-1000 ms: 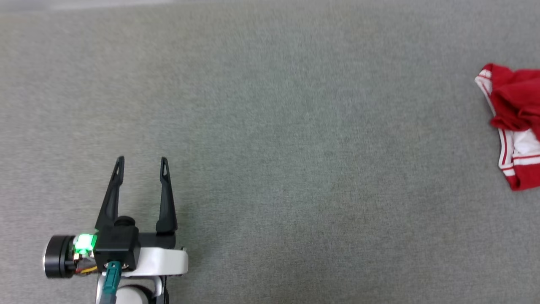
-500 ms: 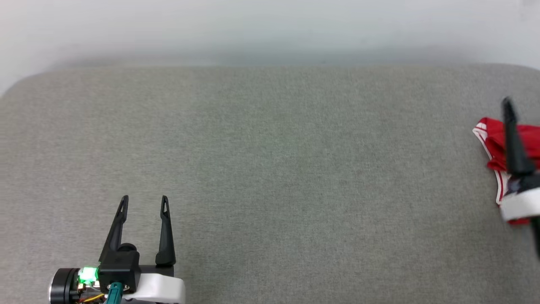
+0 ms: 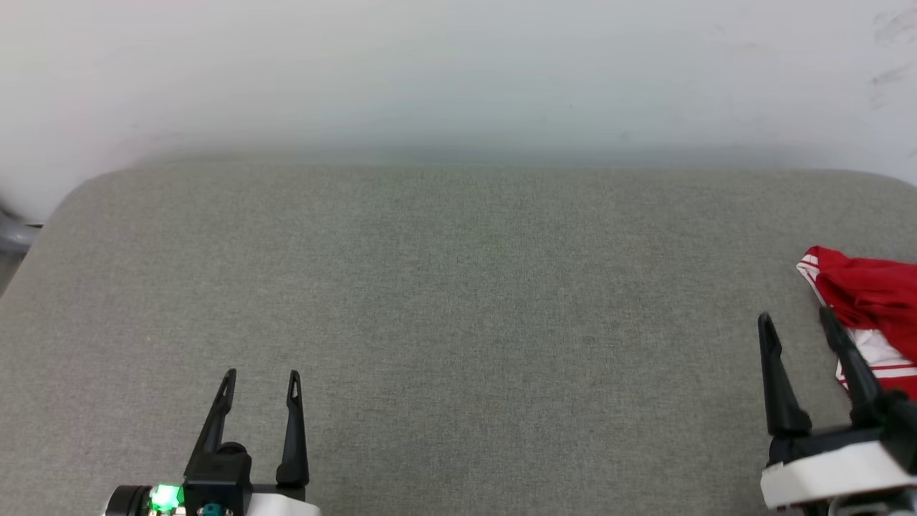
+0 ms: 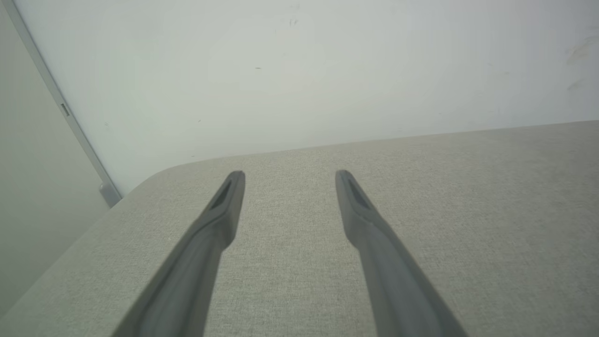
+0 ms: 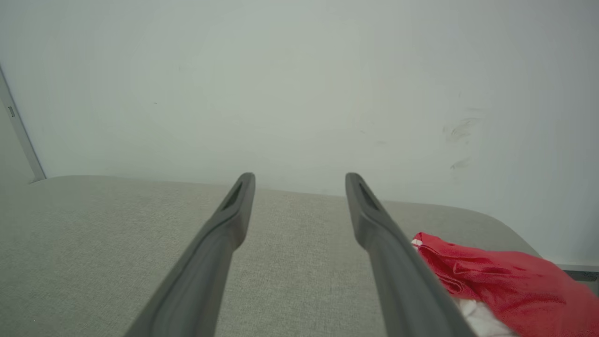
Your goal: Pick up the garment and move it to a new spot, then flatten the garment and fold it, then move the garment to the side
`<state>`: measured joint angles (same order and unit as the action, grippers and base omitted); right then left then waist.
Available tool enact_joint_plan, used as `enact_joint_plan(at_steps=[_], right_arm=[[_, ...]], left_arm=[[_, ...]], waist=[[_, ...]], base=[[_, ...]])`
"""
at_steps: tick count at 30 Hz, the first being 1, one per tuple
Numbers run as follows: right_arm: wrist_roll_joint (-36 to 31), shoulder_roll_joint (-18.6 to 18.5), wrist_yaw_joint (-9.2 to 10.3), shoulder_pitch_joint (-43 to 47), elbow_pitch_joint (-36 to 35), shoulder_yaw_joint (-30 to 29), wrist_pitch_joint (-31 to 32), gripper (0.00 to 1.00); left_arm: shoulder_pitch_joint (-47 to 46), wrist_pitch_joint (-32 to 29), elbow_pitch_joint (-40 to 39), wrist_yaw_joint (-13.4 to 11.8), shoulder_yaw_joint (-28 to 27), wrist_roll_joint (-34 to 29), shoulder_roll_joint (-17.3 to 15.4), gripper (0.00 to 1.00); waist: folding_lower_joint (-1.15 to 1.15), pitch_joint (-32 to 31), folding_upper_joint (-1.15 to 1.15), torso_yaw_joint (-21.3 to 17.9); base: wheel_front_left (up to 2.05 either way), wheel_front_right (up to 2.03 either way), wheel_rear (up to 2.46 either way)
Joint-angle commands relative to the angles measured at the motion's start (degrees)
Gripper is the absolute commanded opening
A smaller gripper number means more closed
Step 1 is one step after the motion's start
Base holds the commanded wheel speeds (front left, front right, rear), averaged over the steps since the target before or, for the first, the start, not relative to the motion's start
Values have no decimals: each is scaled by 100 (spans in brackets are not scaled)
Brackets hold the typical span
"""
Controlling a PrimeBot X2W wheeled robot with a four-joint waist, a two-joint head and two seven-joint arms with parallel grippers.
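The garment (image 3: pixel 870 301) is a crumpled red heap with white striped trim at the right edge of the grey padded table (image 3: pixel 458 287); part of it is cut off by the frame. In the right wrist view the garment (image 5: pixel 505 281) lies just right of my right finger. My right gripper (image 3: pixel 795 322) stands open at the lower right, its right fingertip overlapping the heap's left edge, nothing between its fingers (image 5: pixel 379 224). Far from the garment, my left gripper (image 3: pixel 261 376) is open and empty at the lower left, also over bare grey fabric (image 4: pixel 290 243).
A pale wall (image 3: pixel 458 72) rises directly behind the table's far edge. The table's corners are rounded. A grey vertical rail (image 4: pixel 70 121) runs along the wall by the left corner. Bare grey surface spans between the two grippers.
The head view has tilted up, bringing the wall and the table's far edge into sight. My right gripper has come into the picture beside the garment. Both grippers stay open.
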<state>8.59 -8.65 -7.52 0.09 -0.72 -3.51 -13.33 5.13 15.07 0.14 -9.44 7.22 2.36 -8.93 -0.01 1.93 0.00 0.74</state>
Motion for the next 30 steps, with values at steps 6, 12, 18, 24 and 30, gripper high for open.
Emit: enact_joint_plan(at_steps=[6,12,18,24,30], right_arm=[[-73,266,7,525,-24,-113,-69,100],[-176,373,7,743,-110,-142,-87,100],[-247,406,7,788,-75,-140,-92,100],[-251,380,-1,744,-40,-118,-77,0],[138,389,-1,711,160,-95,-2,0]], left_arm=[[194,11,57,113,24,13,37,100],[267,11,82,169,-28,26,71,100],[254,11,107,212,-68,12,109,100],[226,-2,149,248,-76,44,138,0],[263,-69,298,299,-65,454,178,0]], waist=[[1,-177,0,14],[1,-215,0,3],[1,-241,0,18],[1,-254,0,31],[1,-252,0,28]], base=[[0,0,0],[0,0,0],[0,0,0],[0,0,0],[0,0,0]])
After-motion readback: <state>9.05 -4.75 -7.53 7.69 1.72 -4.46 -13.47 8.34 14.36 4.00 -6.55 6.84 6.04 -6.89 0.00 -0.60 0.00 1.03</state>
